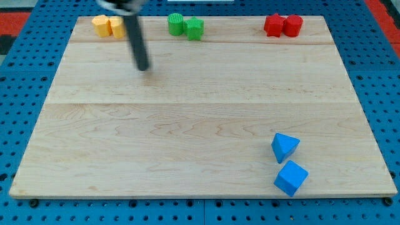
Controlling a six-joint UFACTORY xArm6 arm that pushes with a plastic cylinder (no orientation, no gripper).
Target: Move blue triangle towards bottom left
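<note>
The blue triangle (pixel 284 147) lies on the wooden board (pixel 187 125) near the view's bottom right. A blue cube (pixel 290 177) sits just below it, touching or nearly touching. My tip (pixel 144 67) is at the view's upper left, far from the blue triangle, a little below and right of the yellow blocks. The rod rises from it toward the view's top edge.
Two yellow blocks (pixel 107 26) sit together at the top left. Two green blocks (pixel 185 26) sit at the top centre. Two red blocks (pixel 282 25) sit at the top right. A blue pegboard (pixel 25 94) surrounds the board.
</note>
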